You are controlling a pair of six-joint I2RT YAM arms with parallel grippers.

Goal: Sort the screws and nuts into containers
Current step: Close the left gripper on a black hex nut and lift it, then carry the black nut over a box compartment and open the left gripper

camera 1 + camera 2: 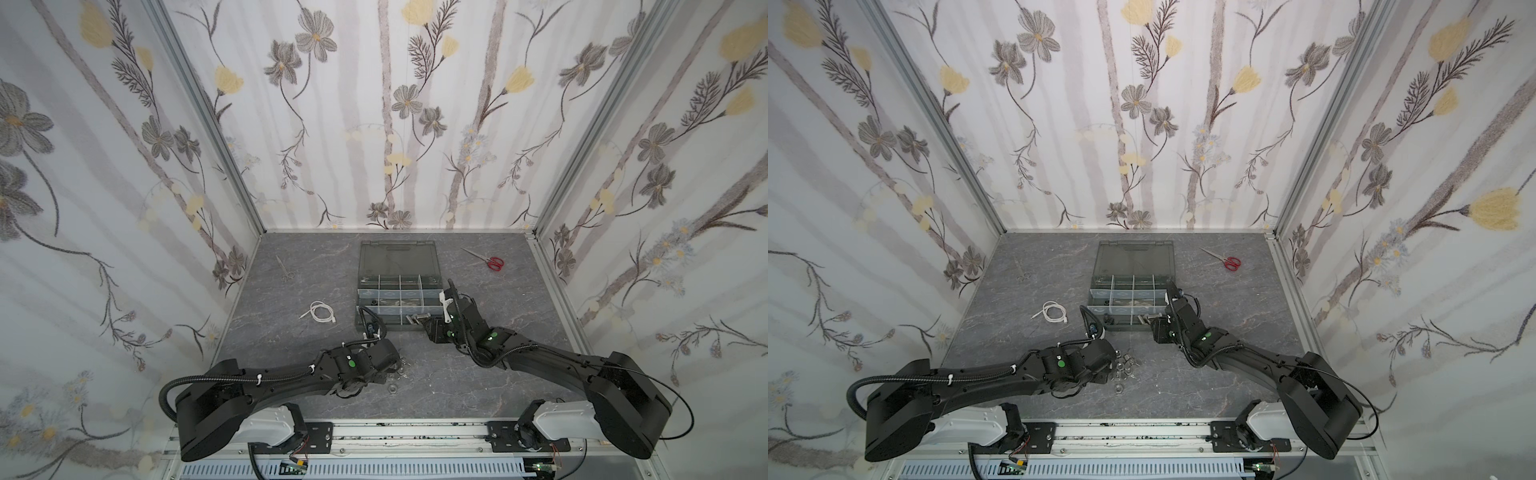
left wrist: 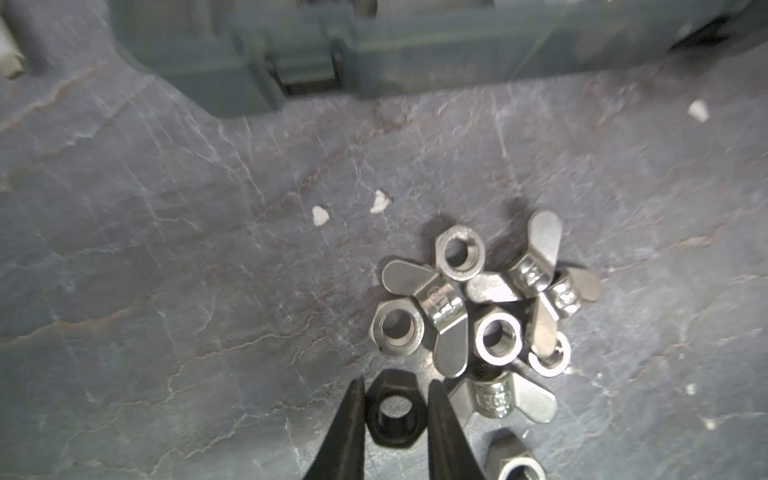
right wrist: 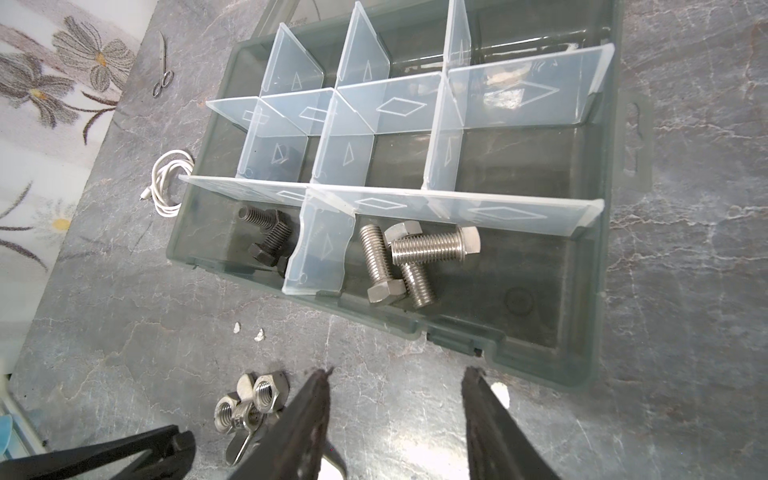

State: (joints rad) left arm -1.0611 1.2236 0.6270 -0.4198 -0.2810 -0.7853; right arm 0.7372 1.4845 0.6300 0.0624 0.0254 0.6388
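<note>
Nuts (image 2: 478, 316) lie heaped on the tabletop (image 2: 166, 270), at about 6 o'clock from the organizer case (image 1: 358, 299) in a top view, hex ones tangled with wing nuts. The left fingers (image 2: 353, 399) are pinched narrow on a black nut (image 2: 394, 419) lying flat at the heap's edge, 1 finger against each side.

From where I stand, the lift looks like the job now. I'd go straight up, since a wing nut (image 2: 498, 399) lies just beside 1 finger and could drag along. Then I'd carry the nut toward 12 o'clock to a compartment away from the screws, and let go low so it doesn't hop a divider. The right fingers (image 3: 320, 395) hang wide and empty by the case's near wall, so the left arm should steer clear.

Only the left wrist view shows that pinch; in both top views the arm hides it. Only the right wrist view shows clearly 3 silver screws (image 3: 415, 253) in 1 near-row compartment and black screws (image 3: 266, 239) next door.
</note>
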